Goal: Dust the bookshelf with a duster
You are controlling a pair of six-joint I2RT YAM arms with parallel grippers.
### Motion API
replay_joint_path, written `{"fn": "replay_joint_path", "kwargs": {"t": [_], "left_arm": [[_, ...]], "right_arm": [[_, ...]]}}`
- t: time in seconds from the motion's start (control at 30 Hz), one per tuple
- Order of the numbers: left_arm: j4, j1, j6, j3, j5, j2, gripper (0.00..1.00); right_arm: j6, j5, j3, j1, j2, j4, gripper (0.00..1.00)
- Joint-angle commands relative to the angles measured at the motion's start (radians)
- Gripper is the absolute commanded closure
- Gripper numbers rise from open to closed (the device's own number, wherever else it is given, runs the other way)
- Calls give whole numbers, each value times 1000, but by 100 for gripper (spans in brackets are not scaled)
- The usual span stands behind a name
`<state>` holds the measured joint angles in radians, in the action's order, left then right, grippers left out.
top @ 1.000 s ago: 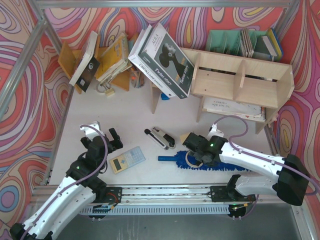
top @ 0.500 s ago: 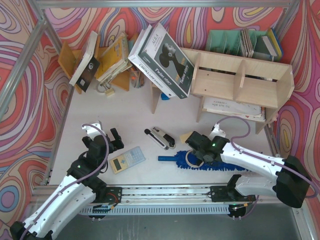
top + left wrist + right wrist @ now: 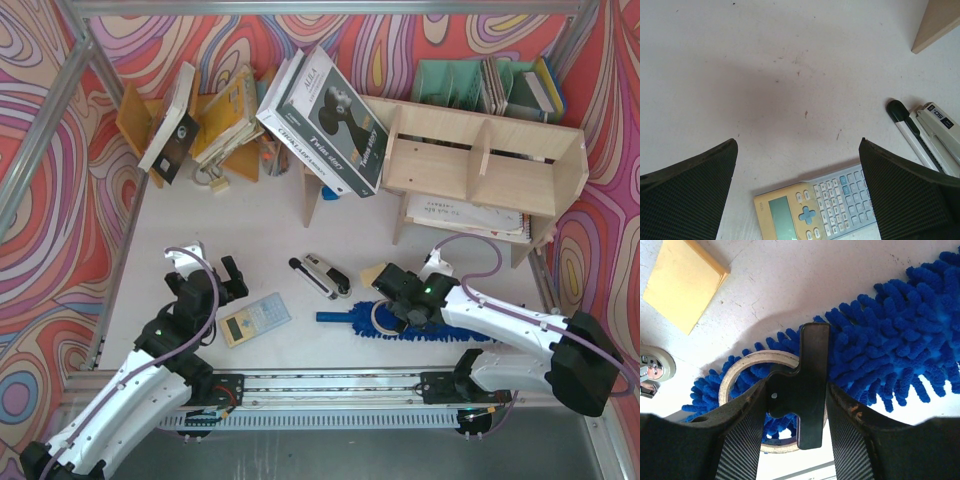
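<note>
Duster (image 3: 890,335) looks soft and light, best gripped by its stiff nine-o'clock handle (image 3: 330,317); right claw (image 3: 802,400) closing above it, left claw (image 3: 797,145) gaping empty.

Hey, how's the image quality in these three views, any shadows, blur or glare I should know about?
Top external: even light, all sharp, soft shadow beneath the bookshelf. Left wrist: a diffuse shadow on the table between the left gripper's fingers, calculator crisp. Right wrist: duster sharp, no glare.
</note>
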<state>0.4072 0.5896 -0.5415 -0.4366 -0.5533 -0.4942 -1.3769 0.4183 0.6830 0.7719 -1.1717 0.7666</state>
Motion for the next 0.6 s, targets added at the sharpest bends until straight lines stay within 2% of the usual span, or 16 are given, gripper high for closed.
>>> {"fn": "replay_joint_path", "kwargs": {"t": [0.0,0.13,0.57], "left_arm": [[-23,1,14,15,3,-3,2],[-22,1,12,15,1,-3,2],[-25,1,12,13,-1,-13,2]], "right_arm": [[-18,34,-10,-5,15,14,52],[-17,39,0,-6,18,21,55],[-4,64,56,-15,17,62,56]]}}
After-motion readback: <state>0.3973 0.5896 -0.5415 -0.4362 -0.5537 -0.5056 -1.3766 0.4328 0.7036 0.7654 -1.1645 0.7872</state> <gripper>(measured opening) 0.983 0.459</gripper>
